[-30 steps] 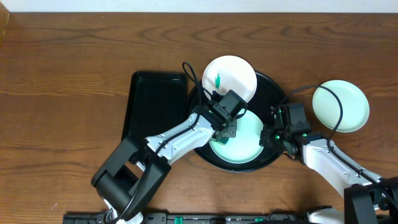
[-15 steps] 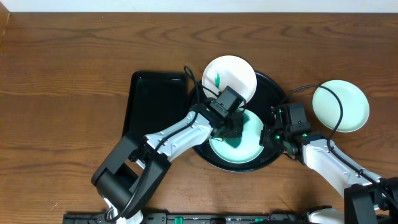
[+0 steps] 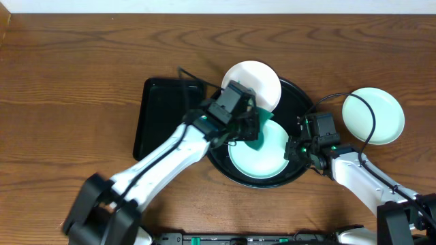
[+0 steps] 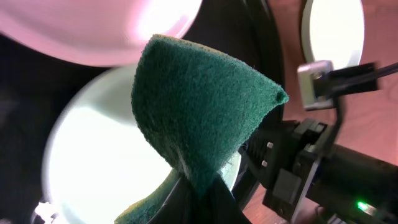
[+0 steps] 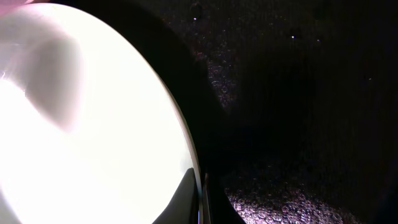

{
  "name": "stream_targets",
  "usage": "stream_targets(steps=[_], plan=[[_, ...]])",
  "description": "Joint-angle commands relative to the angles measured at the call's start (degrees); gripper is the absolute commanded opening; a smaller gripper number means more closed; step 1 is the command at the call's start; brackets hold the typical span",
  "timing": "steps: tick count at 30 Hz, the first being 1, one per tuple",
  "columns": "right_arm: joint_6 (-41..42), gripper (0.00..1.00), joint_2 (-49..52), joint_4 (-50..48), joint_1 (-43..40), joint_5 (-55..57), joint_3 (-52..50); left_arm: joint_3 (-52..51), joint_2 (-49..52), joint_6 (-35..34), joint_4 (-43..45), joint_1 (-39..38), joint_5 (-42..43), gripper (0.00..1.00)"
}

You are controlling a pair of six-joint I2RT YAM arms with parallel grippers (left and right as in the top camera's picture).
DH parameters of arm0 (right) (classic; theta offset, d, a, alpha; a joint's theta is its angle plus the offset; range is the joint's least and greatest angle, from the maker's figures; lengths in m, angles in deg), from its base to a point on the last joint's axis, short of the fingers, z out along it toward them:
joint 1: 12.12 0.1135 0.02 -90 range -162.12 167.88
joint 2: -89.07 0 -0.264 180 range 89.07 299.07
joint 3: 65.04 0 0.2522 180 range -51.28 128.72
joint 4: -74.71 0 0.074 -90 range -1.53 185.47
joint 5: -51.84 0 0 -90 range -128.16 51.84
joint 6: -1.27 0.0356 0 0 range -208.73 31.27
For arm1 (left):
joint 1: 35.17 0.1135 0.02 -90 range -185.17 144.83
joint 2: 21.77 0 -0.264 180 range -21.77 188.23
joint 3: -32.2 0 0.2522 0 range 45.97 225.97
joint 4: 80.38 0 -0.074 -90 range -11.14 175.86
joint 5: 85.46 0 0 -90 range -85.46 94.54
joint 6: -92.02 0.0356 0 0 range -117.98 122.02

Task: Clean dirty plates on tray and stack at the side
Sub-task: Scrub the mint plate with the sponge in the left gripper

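- My left arm reaches in from the tray's (image 3: 294, 102) near-left side, long and nearly straight, with its wrist above the tray's left half.
- The left gripper (image 3: 244, 129) is clamped on a green scouring pad (image 3: 257, 124). In the left wrist view the fingers (image 4: 198, 200) pinch the pad's (image 4: 199, 112) lower corner, and the rest stands up folded into a peak.
- The pad hangs over the near plate (image 3: 262, 156). I cannot tell whether it touches the plate.
- The near plate is pale mint and lies flat in the tray's near half.
- My right arm comes from the tray's near-right side, bent at the elbow, with its wrist low at the tray's right edge.
- The right gripper (image 3: 296, 146) is closed on the near plate's right rim. In the right wrist view the plate's (image 5: 81, 124) edge runs between the two fingertips (image 5: 181, 194), with the tray's speckled black floor (image 5: 280, 93) beyond.
- The far plate (image 3: 262, 78) is white and sits at the tray's far-left side, lapping over the raised rim. My left wrist covers part of it.
- The third plate (image 3: 372, 116) lies on the wooden table (image 3: 68, 82), off the tray to its right and apart from it.
- A rectangular tray (image 3: 167, 116), black as well, lies just beside the round tray's left side.
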Motion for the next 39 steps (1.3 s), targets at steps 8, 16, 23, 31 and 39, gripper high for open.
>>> stream_targets(steps=[8, 16, 23, 31, 39], plan=[[0.0, 0.01, 0.1, -0.5, 0.7, 0.5, -0.4, -0.4, 3.2, 0.0, -6.9, -0.1, -5.7, 0.07], [0.0, 0.01, 0.1, -0.5, 0.7, 0.5, -0.4, -0.4, 9.0, -2.1, -4.9, -0.1, -5.8, 0.08], [-0.1, 0.01, 0.1, -0.5, 0.7, 0.5, -0.4, -0.4, 12.3, -2.1, -4.3, -0.1, -13.6, 0.07], [0.0, 0.01, 0.1, -0.5, 0.7, 0.5, -0.4, -0.4, 16.6, -2.6, -3.5, -2.6, -12.2, 0.08], [0.0, 0.01, 0.1, -0.5, 0.7, 0.5, -0.4, -0.4, 19.5, -3.6, -3.1, -3.7, -2.5, 0.07]])
